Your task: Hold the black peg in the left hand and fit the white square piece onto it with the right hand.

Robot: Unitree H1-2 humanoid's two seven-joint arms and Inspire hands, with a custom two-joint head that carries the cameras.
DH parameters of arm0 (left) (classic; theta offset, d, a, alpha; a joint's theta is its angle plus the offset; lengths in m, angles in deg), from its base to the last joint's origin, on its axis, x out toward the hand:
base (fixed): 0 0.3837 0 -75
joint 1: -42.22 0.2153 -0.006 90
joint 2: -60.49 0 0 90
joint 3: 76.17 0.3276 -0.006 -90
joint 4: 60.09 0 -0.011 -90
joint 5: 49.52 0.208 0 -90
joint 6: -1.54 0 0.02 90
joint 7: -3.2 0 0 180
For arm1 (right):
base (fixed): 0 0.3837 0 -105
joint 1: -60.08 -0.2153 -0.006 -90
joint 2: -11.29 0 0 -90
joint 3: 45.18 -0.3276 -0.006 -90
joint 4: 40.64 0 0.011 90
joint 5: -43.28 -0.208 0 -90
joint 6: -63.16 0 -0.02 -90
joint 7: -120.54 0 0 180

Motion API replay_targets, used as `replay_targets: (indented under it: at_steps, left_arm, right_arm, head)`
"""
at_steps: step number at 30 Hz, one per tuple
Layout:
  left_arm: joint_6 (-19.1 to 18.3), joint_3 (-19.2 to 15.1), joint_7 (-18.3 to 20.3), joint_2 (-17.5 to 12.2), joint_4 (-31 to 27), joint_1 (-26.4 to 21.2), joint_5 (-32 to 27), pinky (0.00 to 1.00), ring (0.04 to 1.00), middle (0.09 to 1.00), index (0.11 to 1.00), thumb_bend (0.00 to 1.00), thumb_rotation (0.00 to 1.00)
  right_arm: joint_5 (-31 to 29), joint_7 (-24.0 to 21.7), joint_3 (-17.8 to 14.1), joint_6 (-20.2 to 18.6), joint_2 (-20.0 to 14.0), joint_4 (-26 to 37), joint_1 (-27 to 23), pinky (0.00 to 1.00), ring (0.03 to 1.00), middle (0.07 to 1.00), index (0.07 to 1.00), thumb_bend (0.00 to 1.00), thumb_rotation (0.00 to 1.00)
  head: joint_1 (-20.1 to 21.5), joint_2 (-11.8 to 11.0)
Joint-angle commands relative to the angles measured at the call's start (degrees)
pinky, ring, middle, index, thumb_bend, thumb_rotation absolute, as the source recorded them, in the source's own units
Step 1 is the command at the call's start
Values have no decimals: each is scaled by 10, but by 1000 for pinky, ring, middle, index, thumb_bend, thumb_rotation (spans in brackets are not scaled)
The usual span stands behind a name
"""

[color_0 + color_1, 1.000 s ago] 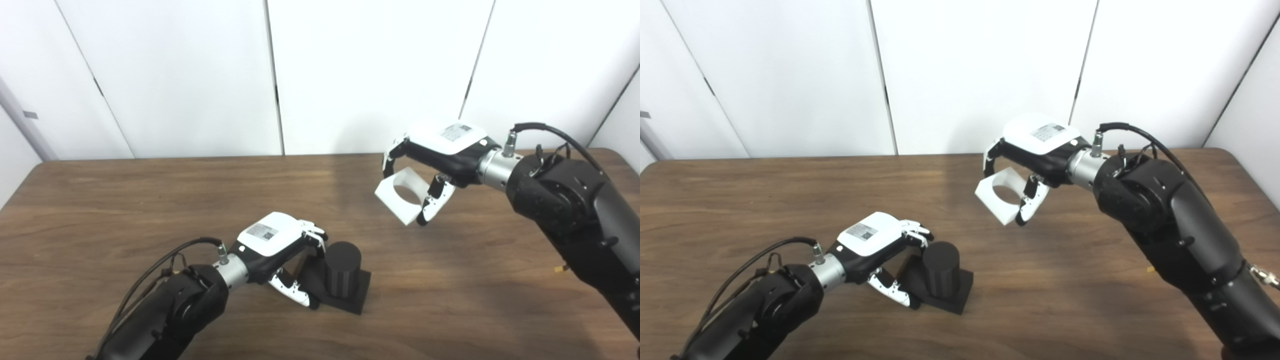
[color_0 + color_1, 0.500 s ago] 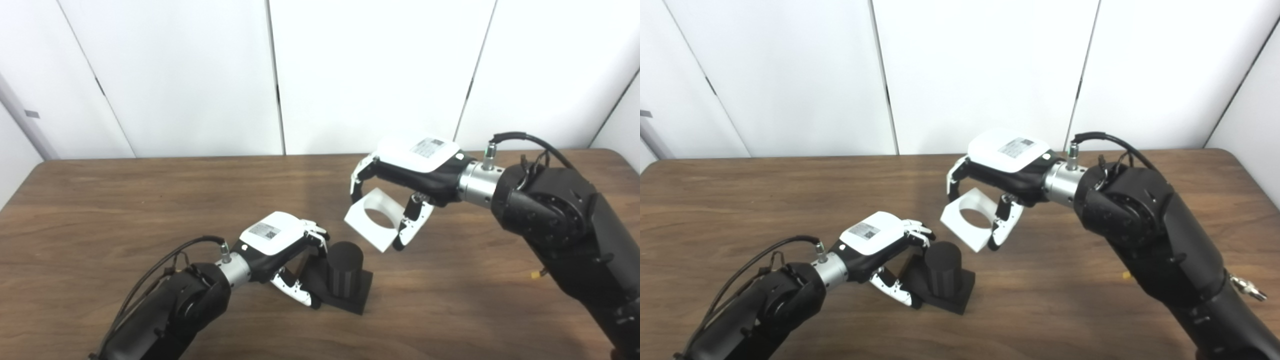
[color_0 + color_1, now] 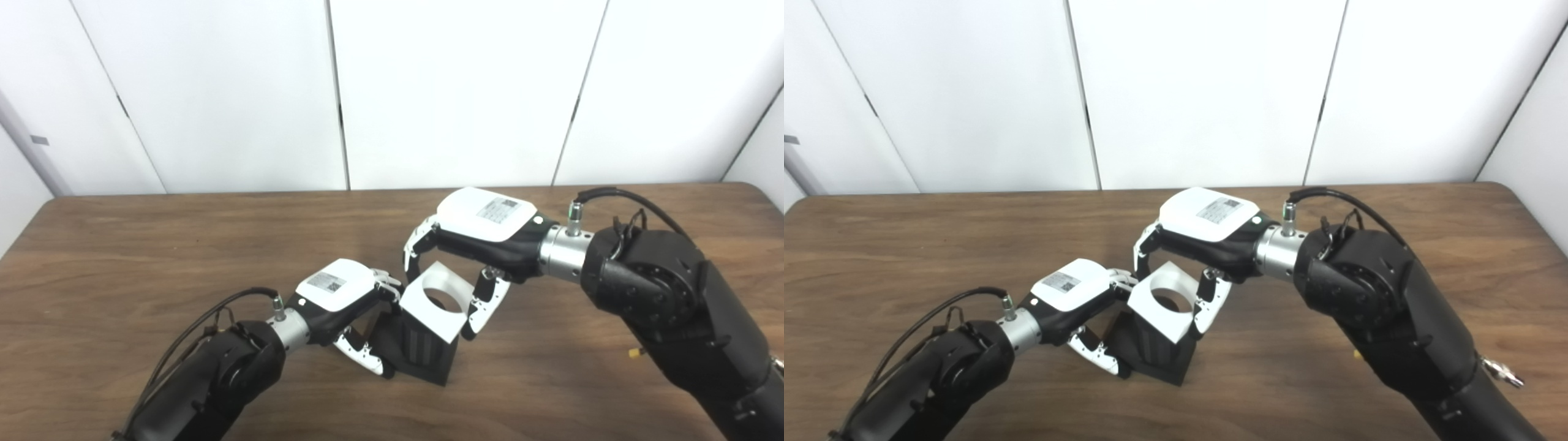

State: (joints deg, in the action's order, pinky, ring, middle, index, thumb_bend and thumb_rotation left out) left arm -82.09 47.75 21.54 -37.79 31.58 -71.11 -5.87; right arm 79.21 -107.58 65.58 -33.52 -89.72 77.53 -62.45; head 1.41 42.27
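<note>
The black peg [image 3: 421,349] is a round post on a square black base, standing on the brown table [image 3: 153,257] at centre front. My left hand [image 3: 346,303] is shut on the base's left side, fingers above and thumb below. My right hand [image 3: 471,236] is shut on the white square piece [image 3: 433,301], which has a round hole. The piece sits tilted right over the top of the post, and the post's top shows dark through the hole. The same shows in the right eye view, with the white piece [image 3: 1164,303] over the peg [image 3: 1154,352].
White wall panels [image 3: 453,92] stand behind the table's far edge. A small yellow bit [image 3: 632,353] is fixed to my right forearm.
My right hand has carried the white piece down and to the left, from up at the right to directly over the peg's top. My left hand and the peg have stayed put.
</note>
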Motion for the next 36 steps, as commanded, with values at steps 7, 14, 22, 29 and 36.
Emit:
replay_targets:
  at_steps: [7, 14, 22, 29, 36]
  left_arm:
    - [-13, 28, 44, 6, 15, 16, 35, 790, 874, 843, 490, 524, 69]
    - [-17, 32, 48, 7, 9, 16, 39, 779, 877, 843, 491, 523, 72]
    - [-20, 33, 47, 12, 3, 17, 44, 792, 873, 843, 491, 523, 72]
    - [-17, 30, 43, 13, 2, 21, 39, 777, 864, 838, 491, 523, 72]
    - [-26, 32, 51, 14, -4, 20, 42, 794, 878, 843, 491, 523, 73]
  right_arm:
    - [5, 12, 4, 10, 14, -12, -22, 721, 768, 736, 477, 520, 134]
    - [9, 21, 12, 20, 21, -29, -22, 723, 765, 731, 477, 522, 134]
    - [12, 30, 19, 34, 29, -52, -19, 733, 764, 729, 477, 521, 134]
    - [14, 28, 20, 30, 32, -65, -21, 755, 776, 735, 477, 521, 134]
    - [20, 28, 27, 34, 32, -74, -20, 749, 777, 738, 477, 520, 134]
  head:
    - [-2, 2]
    - [-4, 4]
    - [-11, 7]
    - [-11, 9]
    - [-12, 11]
